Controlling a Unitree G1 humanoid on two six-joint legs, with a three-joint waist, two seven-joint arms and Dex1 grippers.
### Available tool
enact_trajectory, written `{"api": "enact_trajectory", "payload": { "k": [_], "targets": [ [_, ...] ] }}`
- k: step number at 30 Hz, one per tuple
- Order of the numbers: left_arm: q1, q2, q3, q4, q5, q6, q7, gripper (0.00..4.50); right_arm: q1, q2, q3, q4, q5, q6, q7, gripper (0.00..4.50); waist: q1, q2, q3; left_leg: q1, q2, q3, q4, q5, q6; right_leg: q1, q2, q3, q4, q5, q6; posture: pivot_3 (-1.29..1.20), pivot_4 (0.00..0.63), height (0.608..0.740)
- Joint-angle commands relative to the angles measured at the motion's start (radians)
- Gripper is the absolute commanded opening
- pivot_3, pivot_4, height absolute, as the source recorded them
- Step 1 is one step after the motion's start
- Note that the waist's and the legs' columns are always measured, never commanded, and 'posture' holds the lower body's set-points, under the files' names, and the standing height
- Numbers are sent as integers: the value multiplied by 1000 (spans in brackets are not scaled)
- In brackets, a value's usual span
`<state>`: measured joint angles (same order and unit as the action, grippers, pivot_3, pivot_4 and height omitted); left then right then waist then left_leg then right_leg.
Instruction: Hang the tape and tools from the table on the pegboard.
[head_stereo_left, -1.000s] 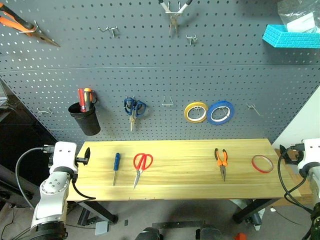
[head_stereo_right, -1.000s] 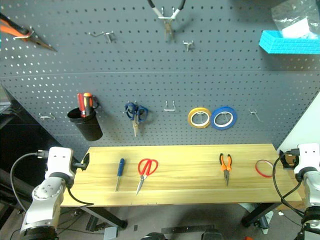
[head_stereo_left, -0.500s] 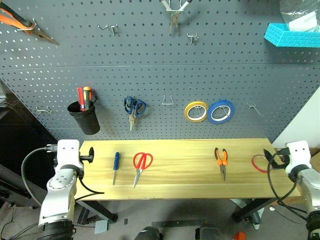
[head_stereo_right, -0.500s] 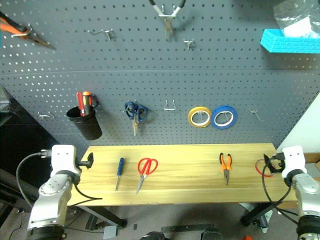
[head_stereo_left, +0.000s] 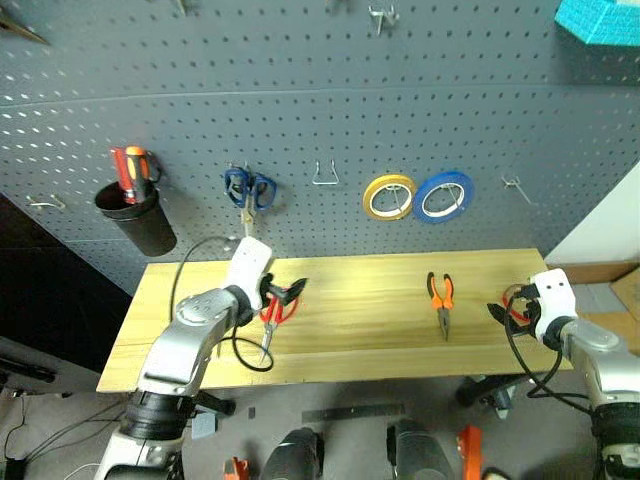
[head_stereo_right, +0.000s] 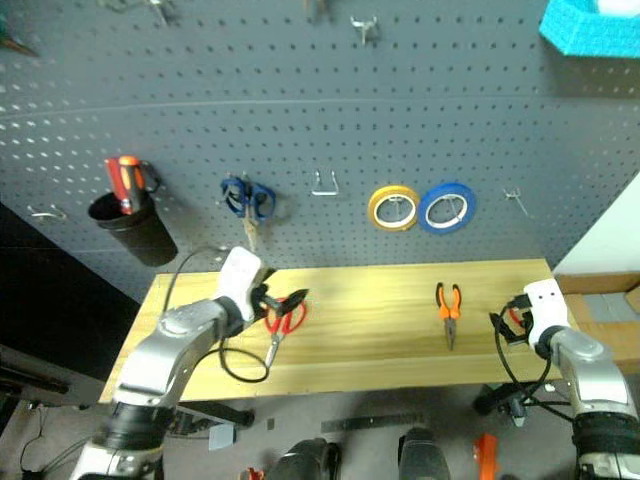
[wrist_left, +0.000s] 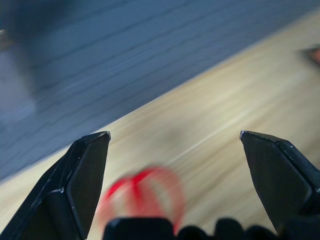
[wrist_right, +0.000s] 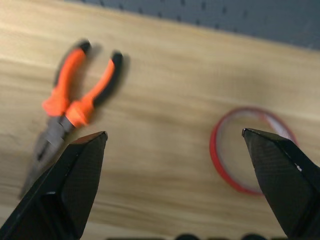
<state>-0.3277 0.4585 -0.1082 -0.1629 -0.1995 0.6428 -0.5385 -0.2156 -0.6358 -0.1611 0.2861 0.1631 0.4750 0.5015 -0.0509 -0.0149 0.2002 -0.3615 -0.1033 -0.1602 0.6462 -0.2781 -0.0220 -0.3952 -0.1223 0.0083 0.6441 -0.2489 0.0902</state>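
Note:
Red-handled scissors (head_stereo_left: 268, 322) lie on the left half of the wooden table (head_stereo_left: 370, 330). My left gripper (head_stereo_left: 287, 292) hovers open just above their handles, which blur red between its fingers (wrist_left: 87, 170) in the left wrist view. Orange-and-black pliers (head_stereo_left: 440, 300) lie right of centre. The thin red tape (wrist_right: 214, 150) lies flat at the table's right end, partly behind my right gripper (head_stereo_left: 500, 310) in the eye views. That gripper is open and low, with pliers (wrist_right: 75, 105) and tape both ahead of its spread fingers. The grey pegboard (head_stereo_left: 320, 100) rises behind the table.
On the pegboard hang a black cup (head_stereo_left: 135, 220) holding red and orange screwdrivers, blue-handled scissors (head_stereo_left: 247, 188), a yellow roll (head_stereo_left: 389, 196) and a blue roll (head_stereo_left: 441, 196). Bare hooks (head_stereo_left: 325, 175) sit between the scissors and the rolls, another hook (head_stereo_left: 515, 187) to the right. A turquoise bin (head_stereo_left: 600, 18) is top right.
The camera has tilted down. My left gripper swung right from the table's left edge to above the scissors. My right gripper moved inward to the red tape. Both stayed open.

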Motion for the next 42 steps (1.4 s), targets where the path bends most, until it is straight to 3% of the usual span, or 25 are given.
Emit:
{"api": "enact_trajectory", "payload": {
  "k": [1,6,16,20,29,30,36,42],
  "targets": [
    [-59,3,-69,-47,-6,-3,-73,4486,-81,-35,12,117,-27,4,22,4500,-13,-2,18,-2,0,1,0,0,0,-2,0,1,0,0,0,-176,296,740],
    [-106,5,-163,-109,-23,-17,-185,4486,-262,-46,64,399,-93,-81,46,4500,-38,-7,66,-10,3,12,0,-1,1,-13,0,7,1,1,0,-149,350,740],
    [-96,44,-192,-217,-53,-33,-287,4486,-541,-54,130,841,-172,-191,148,4500,-34,-13,118,-25,7,27,5,-2,2,-27,0,7,1,3,1,-85,380,740],
    [-90,67,-202,-241,-46,-49,-309,4500,-600,-64,130,924,-186,-158,175,3582,-31,-14,124,-30,7,25,13,-3,3,-27,0,5,2,4,2,-71,373,740],
    [-88,90,-203,-248,-58,-64,-341,4500,-603,-59,147,972,-215,-164,178,347,-27,-14,125,-33,7,24,18,-4,3,-28,0,5,2,7,3,-65,348,740],
    [-91,88,-196,-251,-64,-77,-347,4500,-587,-53,153,961,-222,-187,166,23,-27,-14,125,-33,7,25,18,-4,3,-28,1,6,2,7,3,-71,344,740],
    [-135,35,-166,-231,-81,-106,-326,4500,-473,-43,138,807,-219,-301,106,23,-27,-15,124,-34,7,25,20,-4,3,-28,1,5,1,9,5,-110,324,740],
    [-154,18,-200,-196,-49,-193,-340,4500,-88,-54,-21,-11,-154,-136,-5,23,-26,-12,123,-37,7,25,20,-4,3,-34,1,7,2,10,5,-170,314,740]
  ]
}}
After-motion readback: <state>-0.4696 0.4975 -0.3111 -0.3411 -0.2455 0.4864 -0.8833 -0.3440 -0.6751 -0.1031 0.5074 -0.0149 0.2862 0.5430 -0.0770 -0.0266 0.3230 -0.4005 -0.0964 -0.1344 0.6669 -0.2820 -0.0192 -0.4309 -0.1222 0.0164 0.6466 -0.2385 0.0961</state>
